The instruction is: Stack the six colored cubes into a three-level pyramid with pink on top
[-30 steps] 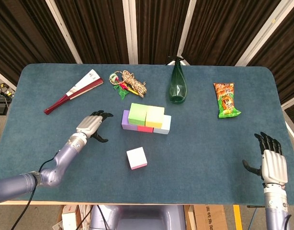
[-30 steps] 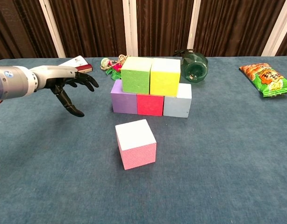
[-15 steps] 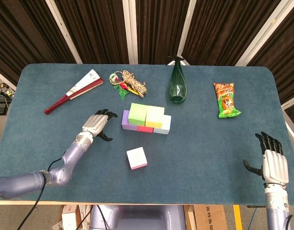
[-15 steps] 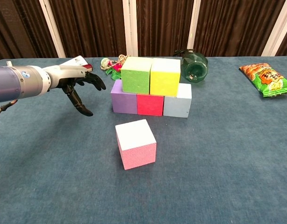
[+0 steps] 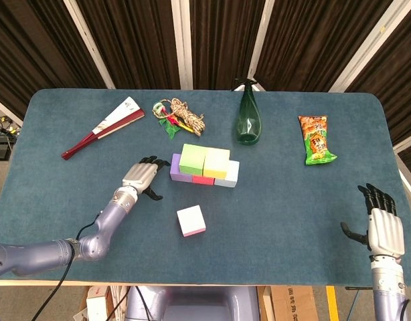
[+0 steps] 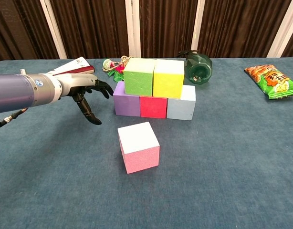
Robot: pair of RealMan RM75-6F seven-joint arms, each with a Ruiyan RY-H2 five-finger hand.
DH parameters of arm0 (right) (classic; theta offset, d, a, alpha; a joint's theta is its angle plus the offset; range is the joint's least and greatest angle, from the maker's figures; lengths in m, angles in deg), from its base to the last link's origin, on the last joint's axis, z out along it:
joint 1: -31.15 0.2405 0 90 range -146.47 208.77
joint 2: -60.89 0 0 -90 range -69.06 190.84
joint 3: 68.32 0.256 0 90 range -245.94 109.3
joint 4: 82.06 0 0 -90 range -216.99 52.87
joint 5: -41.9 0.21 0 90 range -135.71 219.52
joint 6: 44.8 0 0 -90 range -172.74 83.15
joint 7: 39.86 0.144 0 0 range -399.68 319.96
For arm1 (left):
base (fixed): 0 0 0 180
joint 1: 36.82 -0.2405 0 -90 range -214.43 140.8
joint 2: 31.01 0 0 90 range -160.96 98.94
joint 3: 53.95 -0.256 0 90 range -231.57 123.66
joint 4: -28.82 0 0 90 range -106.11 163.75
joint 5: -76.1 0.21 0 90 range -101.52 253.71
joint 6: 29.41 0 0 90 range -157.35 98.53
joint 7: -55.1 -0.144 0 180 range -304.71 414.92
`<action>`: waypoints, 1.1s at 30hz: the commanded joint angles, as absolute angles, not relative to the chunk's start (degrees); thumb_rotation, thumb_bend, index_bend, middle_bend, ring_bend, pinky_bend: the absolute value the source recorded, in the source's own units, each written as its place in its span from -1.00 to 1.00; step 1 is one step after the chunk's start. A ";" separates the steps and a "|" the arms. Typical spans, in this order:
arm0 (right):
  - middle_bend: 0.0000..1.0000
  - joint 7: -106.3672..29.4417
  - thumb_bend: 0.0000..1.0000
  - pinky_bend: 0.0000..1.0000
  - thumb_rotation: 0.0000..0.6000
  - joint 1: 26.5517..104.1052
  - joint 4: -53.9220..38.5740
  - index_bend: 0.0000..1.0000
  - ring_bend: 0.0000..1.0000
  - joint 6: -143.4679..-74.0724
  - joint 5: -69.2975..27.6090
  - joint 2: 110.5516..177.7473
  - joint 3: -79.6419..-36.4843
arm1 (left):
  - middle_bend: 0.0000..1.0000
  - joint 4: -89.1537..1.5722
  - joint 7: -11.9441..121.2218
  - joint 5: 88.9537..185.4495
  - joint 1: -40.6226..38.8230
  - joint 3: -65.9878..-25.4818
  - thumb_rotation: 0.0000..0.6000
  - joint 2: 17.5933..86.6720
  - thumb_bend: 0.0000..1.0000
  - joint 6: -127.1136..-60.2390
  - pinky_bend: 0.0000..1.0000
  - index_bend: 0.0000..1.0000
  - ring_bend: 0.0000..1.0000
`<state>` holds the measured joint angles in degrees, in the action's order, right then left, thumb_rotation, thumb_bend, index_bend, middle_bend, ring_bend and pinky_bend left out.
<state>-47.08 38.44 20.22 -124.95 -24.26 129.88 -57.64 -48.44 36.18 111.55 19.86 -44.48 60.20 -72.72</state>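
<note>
A purple cube (image 6: 126, 101), a red cube (image 6: 153, 106) and a pale blue cube (image 6: 181, 106) form a row on the table. On top sit a green cube (image 6: 139, 77) and a yellow cube (image 6: 168, 78). The pink cube (image 6: 139, 147) (image 5: 191, 221) stands alone in front of the stack. My left hand (image 6: 84, 91) (image 5: 142, 176) hovers open just left of the purple cube, fingers spread, holding nothing. My right hand (image 5: 381, 224) hovers open near the table's right front edge, far from the cubes.
A folded fan (image 5: 104, 126), a bundle of rope (image 5: 179, 117), a green glass bottle (image 5: 248, 117) lying down, and a snack bag (image 5: 316, 139) lie along the back of the table behind the stack.
My left hand has moved right, closing on the left side of the purple cube. The cubes and the right hand have stayed put.
</note>
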 commanded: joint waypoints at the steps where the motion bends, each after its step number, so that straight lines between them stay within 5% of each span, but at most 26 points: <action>1: -0.81 -47.01 -0.46 -0.98 1.00 38.42 20.22 -0.70 -0.85 -125.00 -24.25 129.87 -57.61 | -0.73 -48.10 36.01 111.41 20.04 -44.45 1.00 60.60 -0.59 -72.63 -1.00 -0.67 -1.00; 33: -0.81 -47.16 -0.46 -0.98 1.00 38.51 19.96 -0.70 -0.85 -125.25 -23.93 130.04 -57.34 | -0.73 -46.32 35.59 110.94 20.72 -44.16 1.00 62.20 -0.59 -71.71 -1.00 -0.70 -1.00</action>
